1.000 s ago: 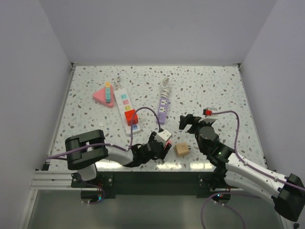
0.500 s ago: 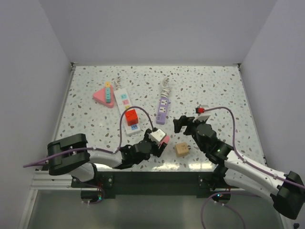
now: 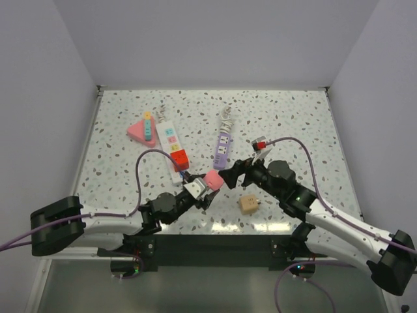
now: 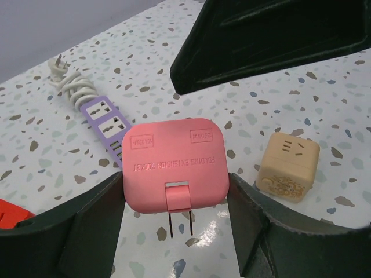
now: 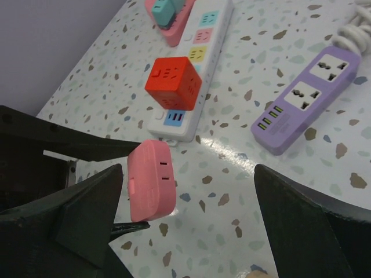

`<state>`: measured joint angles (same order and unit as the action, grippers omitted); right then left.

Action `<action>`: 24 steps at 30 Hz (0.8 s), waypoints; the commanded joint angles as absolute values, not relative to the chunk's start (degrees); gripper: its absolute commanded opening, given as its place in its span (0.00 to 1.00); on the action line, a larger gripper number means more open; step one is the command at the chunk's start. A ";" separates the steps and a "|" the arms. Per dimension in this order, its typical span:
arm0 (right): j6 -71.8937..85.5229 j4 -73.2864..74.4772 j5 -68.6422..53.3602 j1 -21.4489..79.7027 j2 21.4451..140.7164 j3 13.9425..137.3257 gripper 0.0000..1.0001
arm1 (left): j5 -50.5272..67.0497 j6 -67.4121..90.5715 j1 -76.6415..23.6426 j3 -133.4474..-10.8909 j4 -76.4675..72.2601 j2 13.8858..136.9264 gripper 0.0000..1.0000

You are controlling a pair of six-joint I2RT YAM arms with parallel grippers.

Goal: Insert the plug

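Pick-up is done, insertion is not. The left gripper (image 4: pixel 175 186) is closed on the pink plug (image 4: pixel 175 165), 1 finger on each side edge, 2 prongs (image 4: pixel 180 223) pointing down and bare. From the top view the plug sits just off the near end of the white power strip (image 3: pixel 171 140), on its right-arm side, and looks lifted clear of the table (image 3: pixel 293 117).

The right gripper (image 5: pixel 188 174) is spread wide and holds nothing. It hangs just past the plug, on the side away from the white power strip. My read is a handover or regrip is being set up, but that is a guess.

- A red cube adapter (image 5: pixel 173 84) is already seated on the white power strip near its near end.
- The purple power strip (image 3: pixel 223 145) lies to the right of the white power strip, apart from it, with its sockets free.
- A tan cube adapter (image 3: pixel 247 204) lies loose past the near end of the white power strip, further right than the plug.

Left to do: choose a socket (cannot tell which strip is meant), line up the prongs, push the plug in, let go. Roughly 1 third through by my judgement.
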<state>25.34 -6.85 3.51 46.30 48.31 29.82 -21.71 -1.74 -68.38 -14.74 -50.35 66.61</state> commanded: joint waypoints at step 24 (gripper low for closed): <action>30.06 -18.37 -17.23 45.88 64.43 36.21 0.67 | -20.21 -8.09 -68.20 -9.05 -63.10 62.40 0.00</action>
<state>29.93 -15.68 -16.08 46.11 66.32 34.06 -19.73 -6.72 -68.36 -9.50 -57.34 62.26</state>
